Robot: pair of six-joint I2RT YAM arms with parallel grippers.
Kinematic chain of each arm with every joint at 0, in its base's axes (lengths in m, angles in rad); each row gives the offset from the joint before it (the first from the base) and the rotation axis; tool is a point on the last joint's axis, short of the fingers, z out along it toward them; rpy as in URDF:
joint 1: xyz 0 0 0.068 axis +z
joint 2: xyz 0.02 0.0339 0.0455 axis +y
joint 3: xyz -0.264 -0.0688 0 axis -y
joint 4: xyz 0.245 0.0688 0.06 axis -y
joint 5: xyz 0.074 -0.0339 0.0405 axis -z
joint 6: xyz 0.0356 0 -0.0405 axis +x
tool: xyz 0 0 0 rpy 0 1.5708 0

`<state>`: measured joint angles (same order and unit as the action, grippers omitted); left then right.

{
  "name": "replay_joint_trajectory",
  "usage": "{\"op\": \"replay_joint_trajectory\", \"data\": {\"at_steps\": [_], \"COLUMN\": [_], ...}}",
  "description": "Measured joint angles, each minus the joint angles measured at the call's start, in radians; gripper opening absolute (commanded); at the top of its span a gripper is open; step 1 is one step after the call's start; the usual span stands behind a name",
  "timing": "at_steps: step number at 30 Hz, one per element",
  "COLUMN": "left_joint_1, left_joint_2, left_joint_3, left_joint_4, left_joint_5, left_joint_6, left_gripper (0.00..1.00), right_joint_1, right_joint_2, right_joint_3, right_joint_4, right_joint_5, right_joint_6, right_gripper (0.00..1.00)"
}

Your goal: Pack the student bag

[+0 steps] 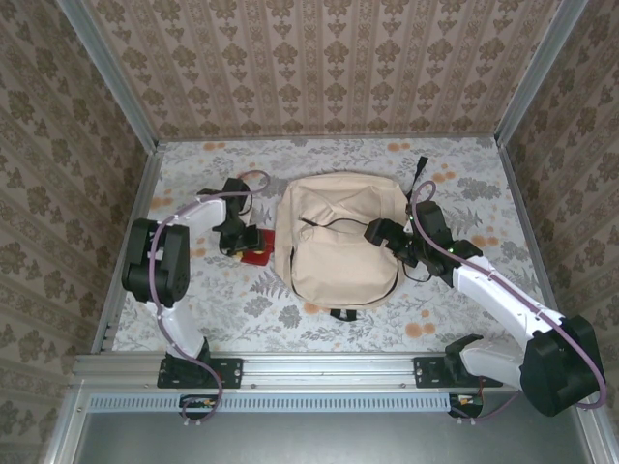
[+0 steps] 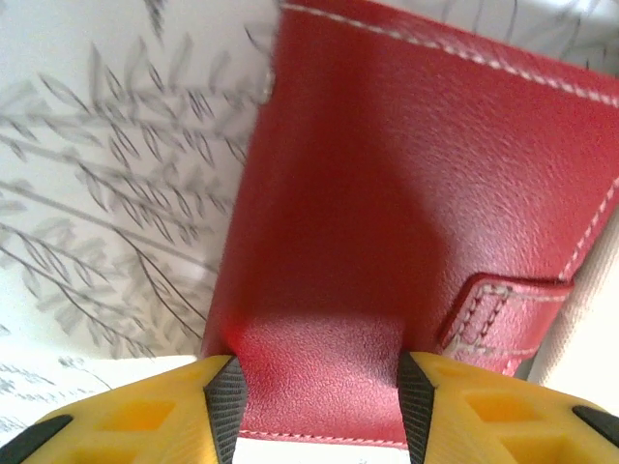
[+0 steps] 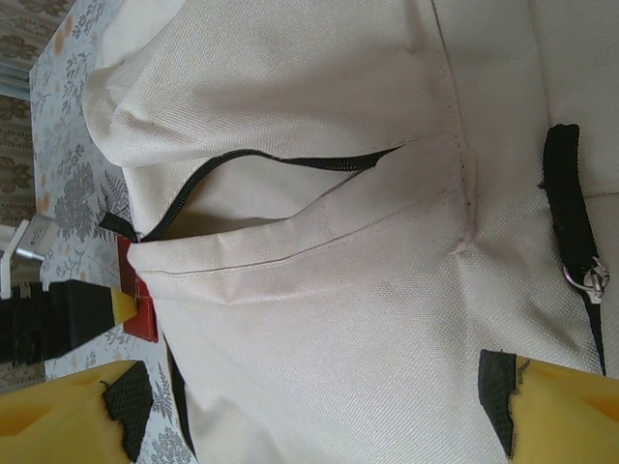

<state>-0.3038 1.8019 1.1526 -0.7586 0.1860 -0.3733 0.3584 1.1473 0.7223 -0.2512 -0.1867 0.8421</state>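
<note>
The student bag (image 1: pixel 337 242) lay flat in the middle of the flowered table (image 1: pixel 290 324), and everything else sat close against it. The right gripper (image 1: pixel 375 232) hung over the bag's right side, its jaws spread wide with beige cloth between the pads (image 3: pixel 498 387). Whether they pressed the fabric could not be told. The left gripper (image 1: pixel 242 240) hovered just beside the bag's left edge, jaws parted and holding nothing. It was directly above a red wallet (image 2: pixel 406 222) (stitched in white, with a strap tab) that lay against or nearly against that edge. On the bag's upper face a dark zip (image 3: pixel 280 162) stood partly undone, leaving a narrow slit.

Judging by this, the step in hand was picking up the wallet, with nothing visibly packed. The next move would call for the left jaws to drop and close on the wallet's edge, since it looked wider than their gap. Meanwhile the right gripper would need to lift the cloth beside the slit to widen it.

The bag's inside was hidden behind the slit. The wallet's far side ran past the frame of the left wrist view, and the small metal ring (image 3: pixel 587 278) on the bag's black strap was easy to make out.
</note>
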Motion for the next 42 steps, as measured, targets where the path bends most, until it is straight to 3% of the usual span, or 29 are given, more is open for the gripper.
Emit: {"op": "replay_joint_trajectory", "data": {"at_steps": [8,16,24,30,35,42], "left_joint_1": [-0.014,0.063,0.101,0.102,0.102,0.103], "left_joint_2": [-0.078,-0.078,-0.007,0.003,0.023,0.031], "left_joint_3": [-0.062,0.000,-0.001,-0.006,-0.010,-0.009], "left_joint_4": [-0.035,-0.032,0.006,0.026,0.035,0.037], "left_joint_5": [0.016,0.058,0.122,0.133,0.134,0.136], "left_joint_6": [-0.052,-0.017,0.008,0.016,0.019,0.033], "left_gripper": [0.55,0.55,0.53,0.43,0.40,0.19], "right_joint_1": [0.002,0.003,0.003,0.003,0.003,0.003], "right_joint_2": [0.000,-0.001,-0.013,-0.013,-0.008,-0.008], "right_joint_3": [0.000,0.000,0.000,0.000,0.000,0.000], "right_joint_4": [0.000,0.007,0.008,0.008,0.008,0.008], "right_joint_5": [0.000,-0.003,-0.004,-0.005,-0.005,-0.005], "right_joint_6": [0.000,-0.002,-0.028,-0.031,-0.031,-0.031], "right_gripper": [0.91,0.99,1.00,0.99,0.99,1.00]}}
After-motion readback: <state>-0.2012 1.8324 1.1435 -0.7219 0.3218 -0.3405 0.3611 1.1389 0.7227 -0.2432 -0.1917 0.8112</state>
